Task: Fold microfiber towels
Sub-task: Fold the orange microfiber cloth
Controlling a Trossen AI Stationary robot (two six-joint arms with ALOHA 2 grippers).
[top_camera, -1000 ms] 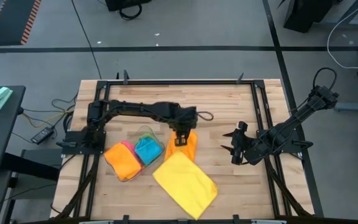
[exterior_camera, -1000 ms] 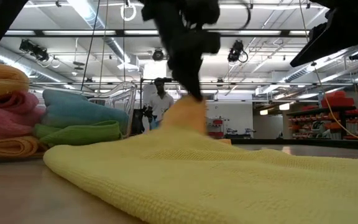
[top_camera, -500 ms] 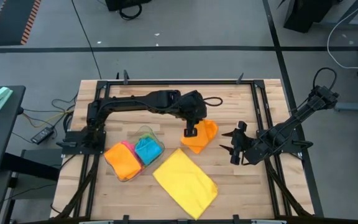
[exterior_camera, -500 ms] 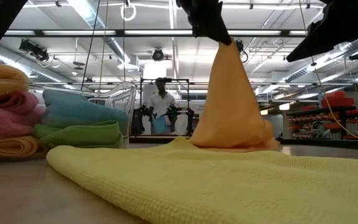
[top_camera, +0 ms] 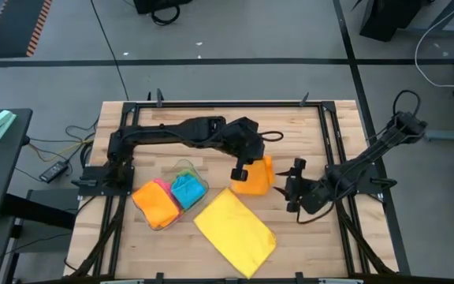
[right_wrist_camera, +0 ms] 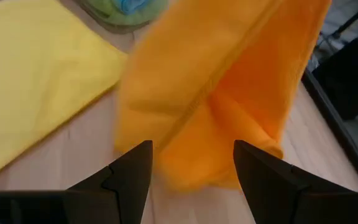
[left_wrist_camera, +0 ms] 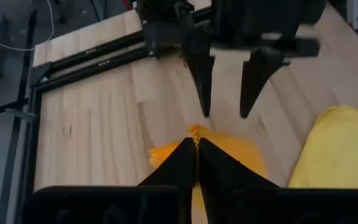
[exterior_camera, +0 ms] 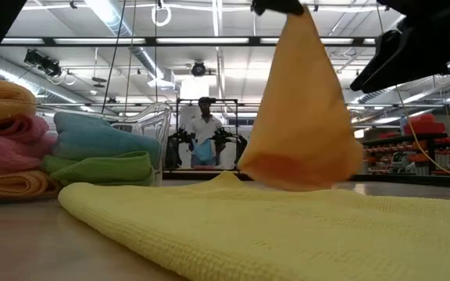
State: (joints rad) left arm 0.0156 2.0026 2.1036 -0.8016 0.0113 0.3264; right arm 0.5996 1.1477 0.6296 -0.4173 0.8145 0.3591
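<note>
An orange microfiber towel hangs in a cone from my left gripper, which is shut on its top, above the middle of the table. Its lower end hangs at about table height, behind a yellow towel that lies flat near the front edge. My right gripper stands open just to the right of the orange towel, fingers toward it, touching nothing. Orange, pink and blue folded towels sit at the left. My left gripper pinches a gathered tip of the orange towel between its two shut fingers; a little of the cloth sticks out past the fingertips. The fingers slant down from the table's left. The towel hangs slack below them; whether its lower end touches the table, I cannot tell.
A clear plastic tray holds the folded stack, with blue and green towels in it. Black frame rails run round the wooden table. A person stands in the room far behind.
My left gripper has risen with the orange towel and rolled. The towel, first a low heap on the table, has been drawn up into a tall hanging cone, its lower end rising last. My right gripper has shifted a little toward the towel and stayed open.
</note>
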